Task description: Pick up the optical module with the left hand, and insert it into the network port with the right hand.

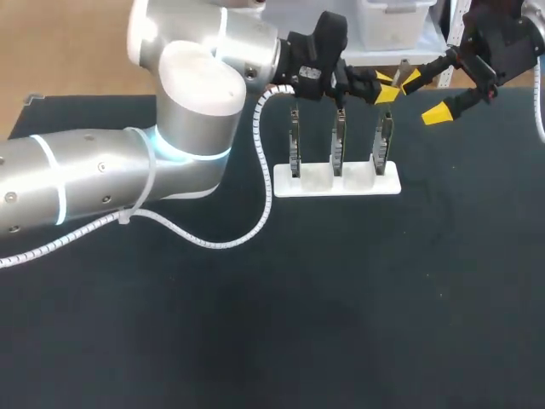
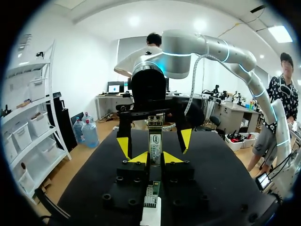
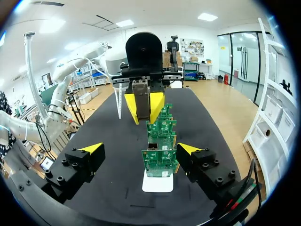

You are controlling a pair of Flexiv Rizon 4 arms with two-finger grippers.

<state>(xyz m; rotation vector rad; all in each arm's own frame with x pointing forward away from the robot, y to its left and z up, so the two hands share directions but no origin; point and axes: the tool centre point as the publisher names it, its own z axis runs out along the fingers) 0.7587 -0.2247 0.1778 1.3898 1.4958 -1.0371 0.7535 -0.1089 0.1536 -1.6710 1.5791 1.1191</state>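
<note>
The optical module [image 2: 154, 136], a slim metal bar with a label, stands upright between the fingers of my left gripper [image 2: 155, 158], which is shut on it. In the right wrist view the same left gripper [image 3: 144, 107] holds the module [image 3: 141, 96] above the far end of a row of green circuit boards [image 3: 160, 162]. My right gripper [image 3: 140, 148] is open, its fingers wide on either side of the nearest board, facing the module. The nearest board carries a small metal port [image 3: 153, 147] on its top edge. In the head view both grippers, left [image 1: 387, 88] and right [image 1: 424, 96], meet above the boards' right end.
Three boards stand upright in a white base [image 1: 336, 181] on the black table [image 1: 341, 298]. My left arm [image 1: 187, 128] and its white cable [image 1: 213, 239] lie across the table's left part.
</note>
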